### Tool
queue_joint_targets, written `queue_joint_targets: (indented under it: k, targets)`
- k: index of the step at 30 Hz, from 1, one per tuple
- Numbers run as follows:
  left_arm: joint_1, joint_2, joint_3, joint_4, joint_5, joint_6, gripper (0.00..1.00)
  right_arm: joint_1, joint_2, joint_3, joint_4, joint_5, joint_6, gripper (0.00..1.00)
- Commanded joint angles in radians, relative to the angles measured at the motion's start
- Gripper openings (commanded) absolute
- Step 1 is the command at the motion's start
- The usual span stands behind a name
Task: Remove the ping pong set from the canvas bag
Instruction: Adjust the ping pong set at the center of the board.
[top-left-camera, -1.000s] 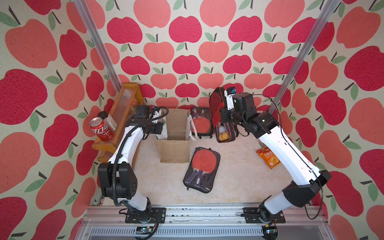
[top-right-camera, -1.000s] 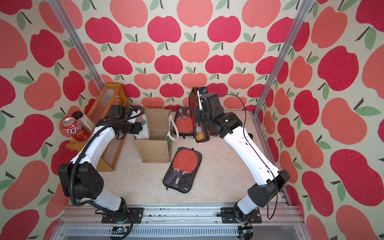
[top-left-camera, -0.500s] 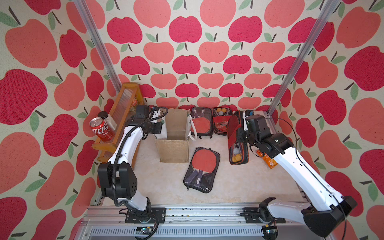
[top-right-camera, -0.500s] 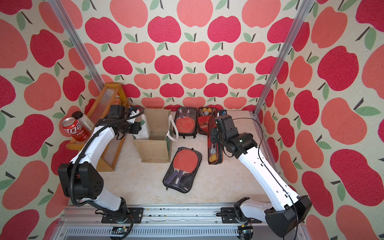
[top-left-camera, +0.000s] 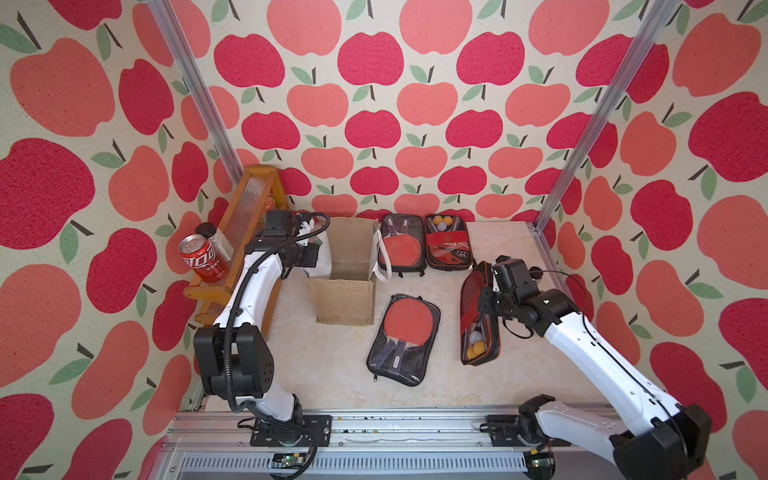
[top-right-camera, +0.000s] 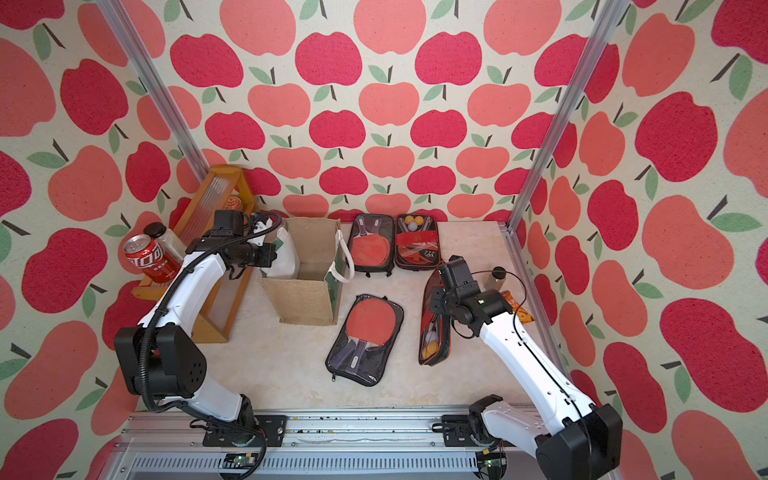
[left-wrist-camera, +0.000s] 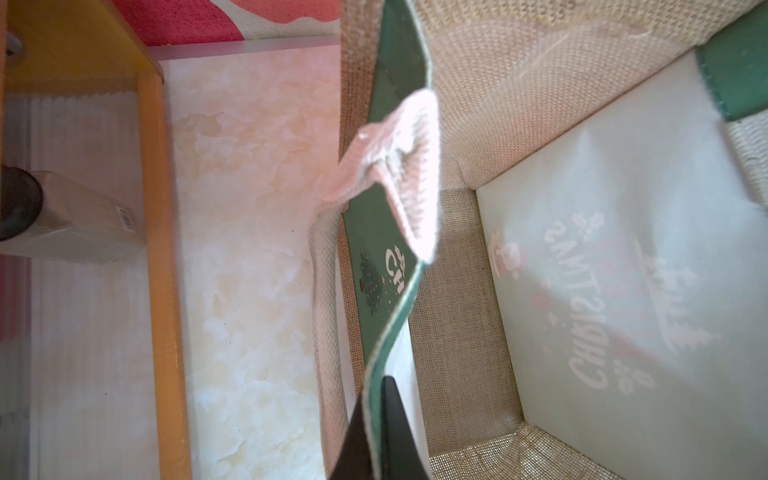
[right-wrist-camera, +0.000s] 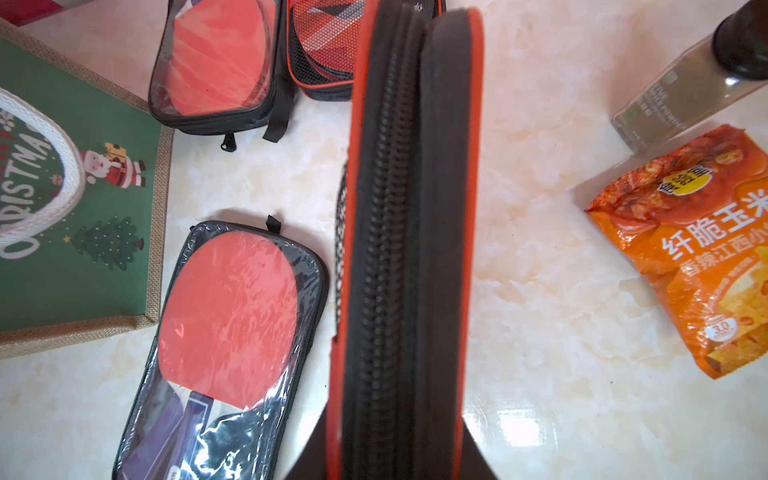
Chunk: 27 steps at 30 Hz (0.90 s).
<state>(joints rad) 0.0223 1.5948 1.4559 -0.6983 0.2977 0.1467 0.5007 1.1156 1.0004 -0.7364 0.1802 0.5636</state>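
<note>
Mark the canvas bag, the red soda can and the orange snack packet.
canvas bag (top-left-camera: 345, 299): a top view, on its tan front wall.
red soda can (top-left-camera: 204, 262): a top view, on its printed side.
orange snack packet (right-wrist-camera: 698, 257): right wrist view, on its printed front.

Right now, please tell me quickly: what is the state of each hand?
Left hand: closed on the rim of the canvas bag.
Right hand: closed on the ping pong set, held on edge.

Four ping pong cases are showing: two clear-fronted black cases (top-left-camera: 400, 250) (top-left-camera: 405, 338), one flat red-trimmed case (top-left-camera: 449, 245) and one upright red-trimmed case (top-left-camera: 469, 291). One canvas bag (top-left-camera: 343, 297), one soda can (top-left-camera: 203, 258), one snack packet (right-wrist-camera: 702, 249), one wooden shelf (top-left-camera: 249, 203) and two black-capped bottles (top-left-camera: 218, 243) (right-wrist-camera: 681, 95) are showing too.
</note>
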Motion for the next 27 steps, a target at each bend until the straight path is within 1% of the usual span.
queue_joint_targets:
  k: [1,13,24,27]
  targets:
    - [0.013,-0.006,-0.020,-0.006,-0.030,-0.018,0.00,-0.010,-0.015,-0.015,0.133,-0.036,0.049,0.00]
    - [0.024,-0.022,-0.040,0.002,-0.027,-0.018,0.00,-0.011,0.105,-0.087,0.296,-0.127,0.090,0.00]
    - [0.028,-0.016,-0.039,-0.001,-0.015,-0.016,0.00,-0.002,0.221,-0.023,0.348,-0.174,0.063,0.00]
    - [0.028,-0.009,-0.037,-0.007,0.004,-0.014,0.00,-0.003,0.244,-0.007,0.355,-0.181,0.055,0.00]
